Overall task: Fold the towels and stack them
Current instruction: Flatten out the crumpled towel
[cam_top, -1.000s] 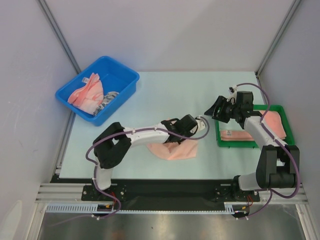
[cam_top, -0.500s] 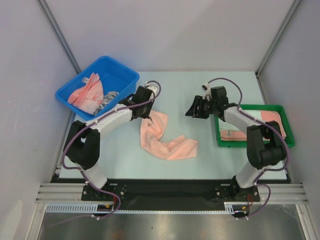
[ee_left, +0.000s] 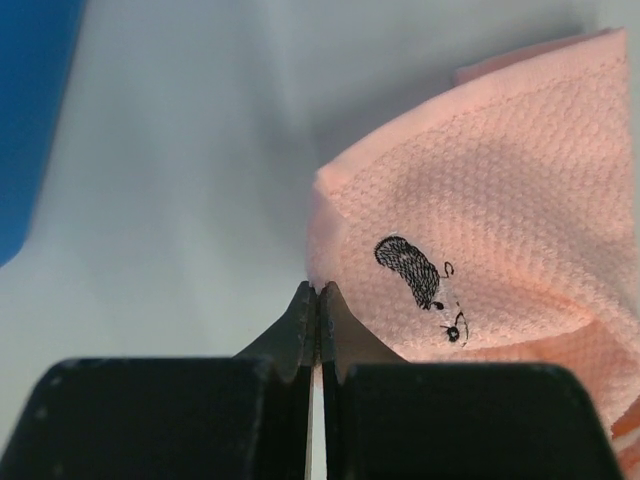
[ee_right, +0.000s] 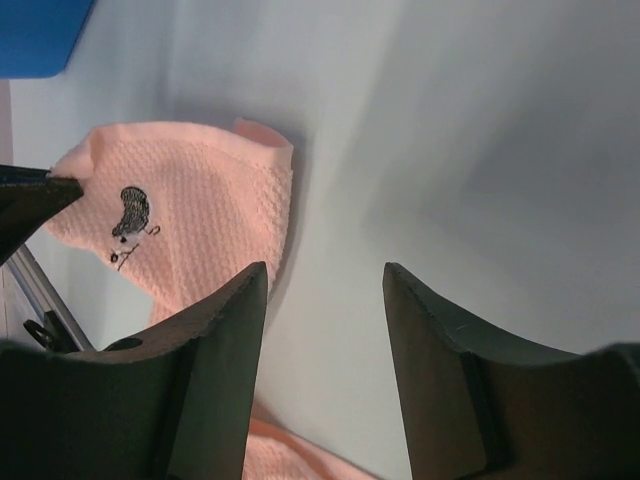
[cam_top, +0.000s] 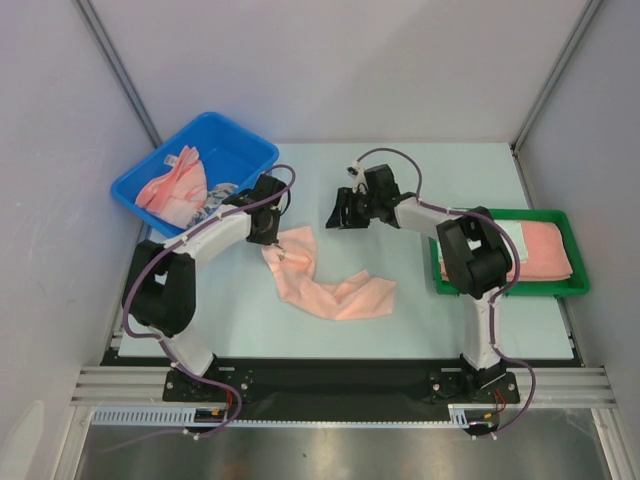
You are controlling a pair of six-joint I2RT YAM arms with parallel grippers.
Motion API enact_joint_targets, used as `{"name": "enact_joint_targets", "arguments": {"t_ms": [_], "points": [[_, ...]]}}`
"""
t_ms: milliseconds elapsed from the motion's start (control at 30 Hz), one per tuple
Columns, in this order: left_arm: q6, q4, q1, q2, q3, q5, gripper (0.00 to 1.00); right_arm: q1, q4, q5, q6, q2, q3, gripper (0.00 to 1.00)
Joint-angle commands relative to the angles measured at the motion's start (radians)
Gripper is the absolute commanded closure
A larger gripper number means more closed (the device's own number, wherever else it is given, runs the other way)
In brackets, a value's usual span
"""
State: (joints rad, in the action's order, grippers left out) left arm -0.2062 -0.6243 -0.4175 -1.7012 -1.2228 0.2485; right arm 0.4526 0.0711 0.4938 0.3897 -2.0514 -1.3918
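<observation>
Salmon-pink waffle weave throughout: found the towel [cam_top: 325, 283] lying crumpled on the desk [cam_top: 420, 310], between the two arms. Traced its long axis from a far-left end to a near-right end. Found the left fingers [ee_left: 298, 330] pressed together on the towel's far-left edge, close beside the small embroidered mark [ee_left: 412, 272]. Found the right fingers [ee_right: 215, 350] apart, gripping nothing, above bare desk just right of that same end. Placed the free far corner [ee_right: 272, 140] to the left of the right fingers and slightly ahead, near but not touching. Judged the right arm the nearer to that free corner. Judged a short leftward reach necessary before any closing there.
</observation>
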Motion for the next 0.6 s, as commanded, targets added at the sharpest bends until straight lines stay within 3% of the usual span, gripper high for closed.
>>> {"name": "enact_joint_targets", "arguments": {"t_ms": [0, 300, 400, 500, 533, 567], "points": [[-0.033, -0.043, 0.005, 0.026, -0.017, 0.043, 1.00, 0.044, -0.030, -0.011, 0.014, -0.059, -0.091, 0.44], [-0.032, 0.001, 0.005, 0.041, 0.002, -0.038, 1.00, 0.126, -0.030, -0.001, 0.060, -0.202, -0.208, 0.45], [-0.012, 0.035, 0.005, 0.064, 0.012, -0.119, 1.00, 0.127, -0.048, -0.021, 0.080, -0.210, -0.196, 0.50], [-0.019, 0.092, 0.003, 0.113, 0.037, -0.241, 1.00, 0.114, -0.060, -0.046, 0.083, -0.155, -0.146, 0.75], [-0.024, 0.103, 0.003, 0.155, 0.048, -0.291, 1.00, 0.106, -0.022, -0.055, 0.077, -0.126, -0.129, 0.91], [-0.045, 0.103, 0.003, 0.170, 0.043, -0.320, 1.00, 0.097, 0.027, -0.075, 0.065, -0.081, -0.112, 0.96]]}}
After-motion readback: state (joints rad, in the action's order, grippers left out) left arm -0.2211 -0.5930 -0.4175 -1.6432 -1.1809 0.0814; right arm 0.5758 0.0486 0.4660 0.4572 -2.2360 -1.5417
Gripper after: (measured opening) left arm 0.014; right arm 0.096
